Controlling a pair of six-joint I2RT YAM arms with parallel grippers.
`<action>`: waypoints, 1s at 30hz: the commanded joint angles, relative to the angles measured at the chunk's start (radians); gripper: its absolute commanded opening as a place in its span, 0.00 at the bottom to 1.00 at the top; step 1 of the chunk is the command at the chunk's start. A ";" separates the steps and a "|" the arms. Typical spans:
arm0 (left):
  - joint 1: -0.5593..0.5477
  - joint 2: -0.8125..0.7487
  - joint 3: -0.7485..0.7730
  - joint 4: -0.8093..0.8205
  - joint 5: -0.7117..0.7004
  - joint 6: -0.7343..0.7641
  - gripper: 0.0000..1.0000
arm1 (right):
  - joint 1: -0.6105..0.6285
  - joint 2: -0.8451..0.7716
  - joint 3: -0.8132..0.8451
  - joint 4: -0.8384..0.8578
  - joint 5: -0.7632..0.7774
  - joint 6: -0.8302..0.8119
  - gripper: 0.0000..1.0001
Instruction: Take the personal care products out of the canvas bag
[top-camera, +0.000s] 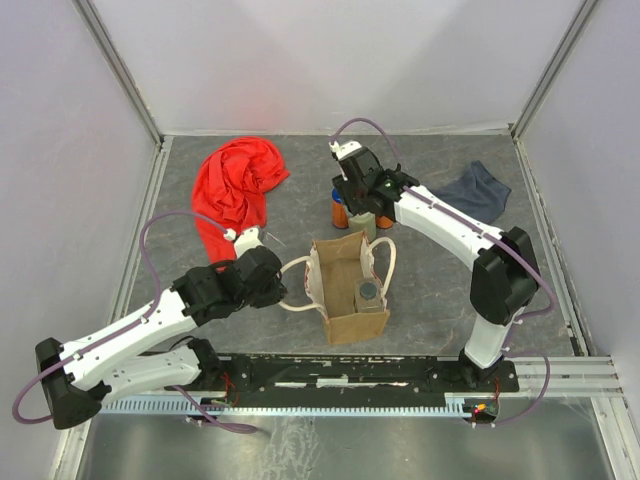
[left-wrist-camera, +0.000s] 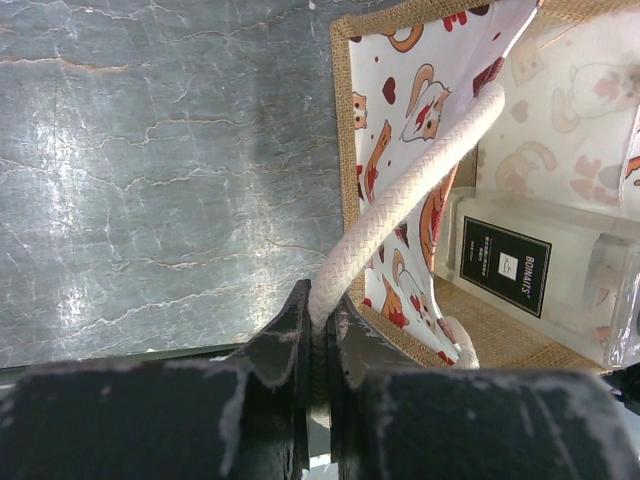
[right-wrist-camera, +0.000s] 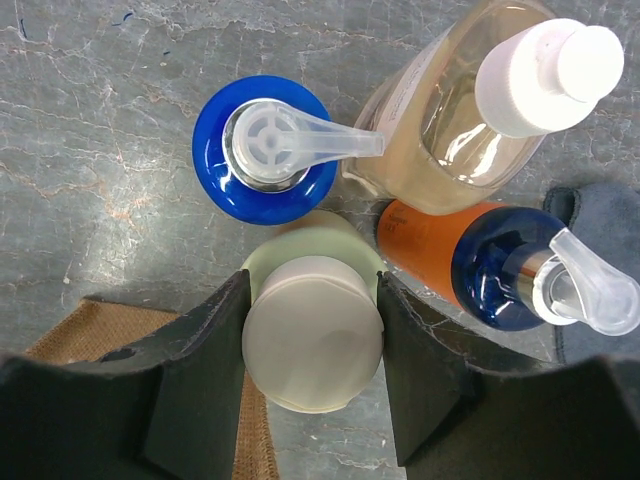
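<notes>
The canvas bag stands open in the middle of the table. A clear squarish dark-capped bottle is inside it and also shows in the left wrist view. My left gripper is shut on the bag's left cream handle. My right gripper is behind the bag. Its fingers press both sides of the beige white-capped bottle, which stands on the table. Around it stand two orange blue-topped bottles and the clear amber bottle.
A red cloth lies at the back left. A dark blue-grey cloth lies at the back right, close to the bottles. The bag's rear edge is just below the right gripper. White walls enclose the table.
</notes>
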 joint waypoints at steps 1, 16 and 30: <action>0.002 -0.011 0.022 -0.023 -0.014 -0.028 0.10 | -0.005 -0.024 0.005 0.134 0.028 0.027 0.51; 0.001 0.010 0.035 -0.029 -0.018 -0.020 0.11 | 0.033 -0.361 -0.120 0.056 -0.003 0.039 0.93; 0.001 0.059 0.026 0.014 -0.001 -0.021 0.12 | 0.261 -0.568 -0.130 -0.240 -0.143 0.097 0.85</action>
